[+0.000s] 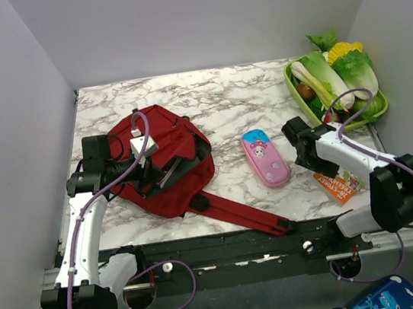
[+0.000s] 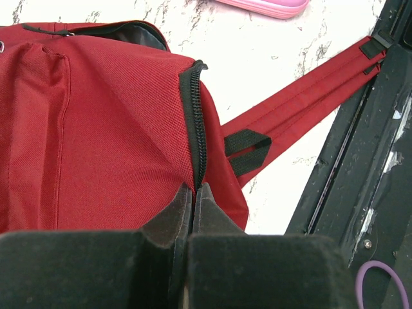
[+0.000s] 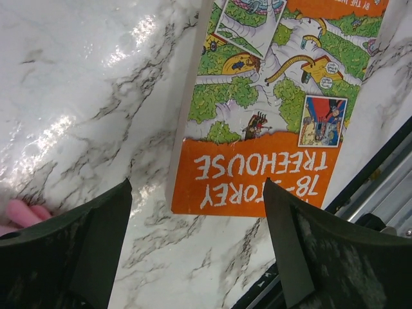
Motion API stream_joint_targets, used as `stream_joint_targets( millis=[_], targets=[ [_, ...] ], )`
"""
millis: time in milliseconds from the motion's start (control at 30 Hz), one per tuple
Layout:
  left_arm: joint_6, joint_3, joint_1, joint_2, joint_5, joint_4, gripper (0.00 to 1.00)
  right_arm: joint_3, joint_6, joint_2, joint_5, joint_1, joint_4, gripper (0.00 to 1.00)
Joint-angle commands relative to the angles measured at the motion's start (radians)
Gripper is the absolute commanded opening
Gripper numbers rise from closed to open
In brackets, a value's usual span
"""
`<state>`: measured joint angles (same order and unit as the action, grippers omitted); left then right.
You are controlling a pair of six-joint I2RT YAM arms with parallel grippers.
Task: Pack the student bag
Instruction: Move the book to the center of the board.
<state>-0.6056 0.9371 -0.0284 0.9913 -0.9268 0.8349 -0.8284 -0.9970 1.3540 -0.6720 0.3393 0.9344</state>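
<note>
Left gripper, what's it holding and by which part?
The left gripper pinches the bag at the end of its black zipper.

In the right wrist view, the title "78-STOREY TREEHOUSE" is printed in white capitals on the orange band (image 3: 252, 175) across the cover of the book (image 3: 257, 109), and it is seen upside down. The "S" of "STOREY" is only partly legible. Smaller white lettering on a second orange strip (image 3: 335, 6) at the top edge is cut off and cannot be read in full.
</note>
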Motion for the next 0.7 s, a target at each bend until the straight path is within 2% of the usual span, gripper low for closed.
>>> stream_joint_targets(
  millis=[0, 100, 133, 233, 367, 400, 533, 633, 667],
  targets=[
    [-0.013, -0.003, -0.007, 0.001, -0.084, -0.033, 0.0, -0.066, 0.008, 0.14, 0.0, -0.043, 0.046, 0.88],
    [-0.01, -0.003, -0.007, 0.003, -0.084, -0.043, 0.0, -0.089, 0.018, 0.184, 0.008, -0.063, 0.063, 0.87],
    [-0.01, 0.003, -0.007, 0.004, -0.081, -0.045, 0.0, -0.094, 0.018, 0.195, 0.008, -0.066, 0.064, 0.79],
    [-0.014, 0.018, -0.007, 0.012, -0.073, -0.045, 0.0, -0.098, 0.02, 0.217, 0.014, -0.082, 0.076, 0.68],
    [-0.022, 0.034, -0.007, 0.021, -0.07, -0.039, 0.0, -0.115, 0.02, 0.252, 0.018, -0.086, 0.098, 0.58],
    [-0.023, 0.038, -0.007, 0.024, -0.069, -0.039, 0.0, -0.118, 0.018, 0.26, 0.023, -0.088, 0.101, 0.54],
    [-0.048, 0.057, -0.007, 0.03, -0.057, -0.016, 0.0, -0.123, 0.031, 0.278, 0.052, -0.088, 0.092, 0.25],
    [-0.065, 0.058, -0.007, 0.024, -0.041, 0.003, 0.0, -0.097, 0.058, 0.269, 0.106, -0.088, 0.052, 0.19],
    [-0.065, 0.058, -0.007, 0.021, -0.037, 0.006, 0.0, -0.086, 0.067, 0.26, 0.148, -0.089, 0.02, 0.13]
  ],
)
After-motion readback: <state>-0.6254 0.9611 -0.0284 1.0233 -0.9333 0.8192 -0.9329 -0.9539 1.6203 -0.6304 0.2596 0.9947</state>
